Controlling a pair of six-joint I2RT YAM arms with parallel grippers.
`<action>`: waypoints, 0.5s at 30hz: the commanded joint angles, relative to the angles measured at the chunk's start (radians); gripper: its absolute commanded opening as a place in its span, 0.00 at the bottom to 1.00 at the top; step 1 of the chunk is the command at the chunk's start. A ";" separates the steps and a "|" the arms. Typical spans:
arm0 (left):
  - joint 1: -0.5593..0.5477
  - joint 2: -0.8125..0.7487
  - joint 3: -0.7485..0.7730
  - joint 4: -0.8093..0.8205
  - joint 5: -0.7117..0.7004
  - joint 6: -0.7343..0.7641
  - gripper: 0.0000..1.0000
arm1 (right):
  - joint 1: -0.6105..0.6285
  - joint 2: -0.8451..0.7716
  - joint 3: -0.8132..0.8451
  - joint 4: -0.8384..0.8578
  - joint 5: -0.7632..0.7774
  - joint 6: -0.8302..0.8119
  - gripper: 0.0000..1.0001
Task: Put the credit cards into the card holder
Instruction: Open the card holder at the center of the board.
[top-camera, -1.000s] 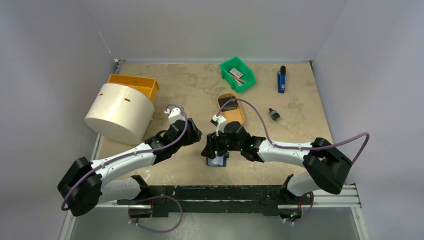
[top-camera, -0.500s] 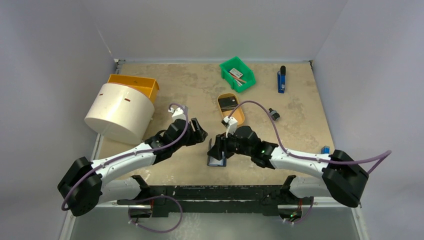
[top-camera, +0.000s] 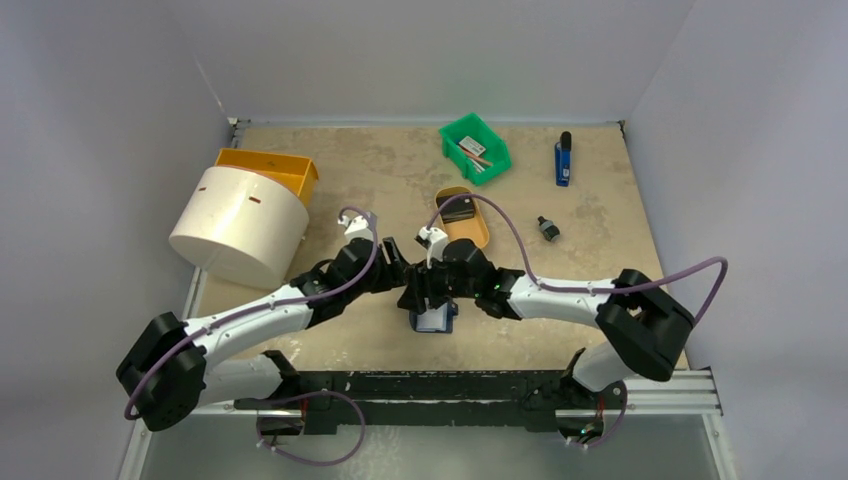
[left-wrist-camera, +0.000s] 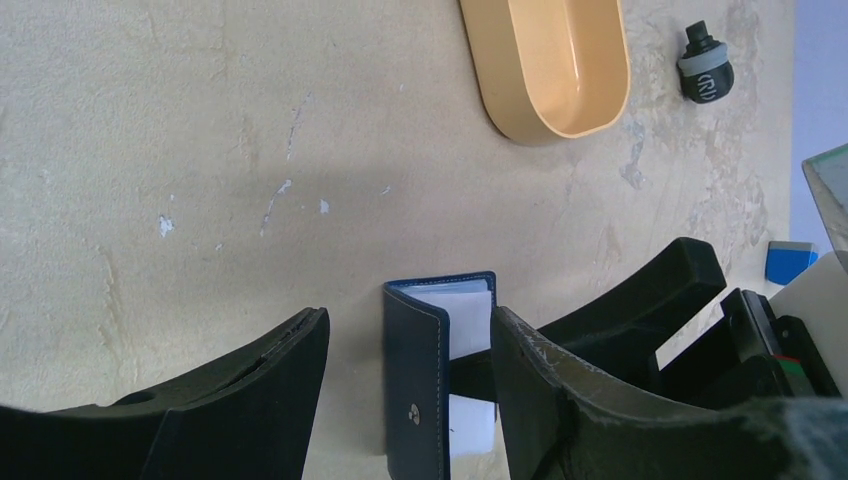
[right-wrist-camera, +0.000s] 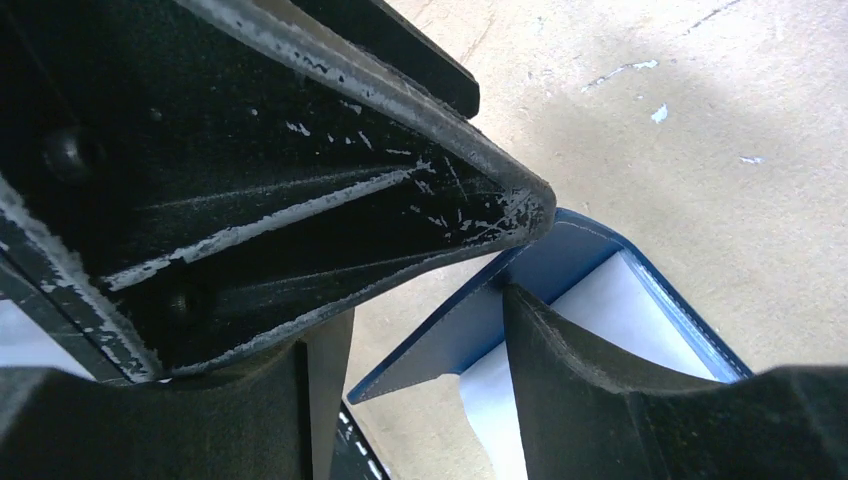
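Note:
The navy-blue card holder (top-camera: 434, 320) stands half open near the table's front edge, showing its pale lining. In the left wrist view its snap flap (left-wrist-camera: 430, 390) rises between my left gripper's (left-wrist-camera: 408, 320) open fingers, with a gap on the left side. My left gripper (top-camera: 400, 274) comes in from the left. My right gripper (top-camera: 426, 298) is open too. One of its fingers (right-wrist-camera: 600, 400) rests inside the fold on the lining, and the flap (right-wrist-camera: 480, 320) lies between the jaws (right-wrist-camera: 425, 340). Flat card-like pieces lie in the green bin (top-camera: 475, 148); I cannot tell if they are credit cards.
A tan oval tray (top-camera: 476, 232) holding a black block (top-camera: 457, 207) sits just behind the grippers. A small black knob (top-camera: 546, 228) and a blue pen-like tool (top-camera: 563, 158) lie to the right. A white drum (top-camera: 238, 225) and an orange bin (top-camera: 268, 170) stand at the left.
My left gripper has opened wider and edged right, round the card holder. The right arm swung out to the right half a second ago and has come back; the holder has stayed in place.

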 joint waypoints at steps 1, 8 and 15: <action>0.004 0.019 0.036 0.028 0.020 0.015 0.60 | 0.007 0.034 0.060 0.037 -0.061 -0.047 0.58; 0.005 0.117 0.038 0.018 0.007 0.015 0.54 | 0.016 0.091 0.077 0.048 -0.104 -0.060 0.58; 0.013 0.142 -0.016 0.027 -0.008 0.009 0.29 | 0.019 0.000 0.052 0.004 -0.075 -0.060 0.58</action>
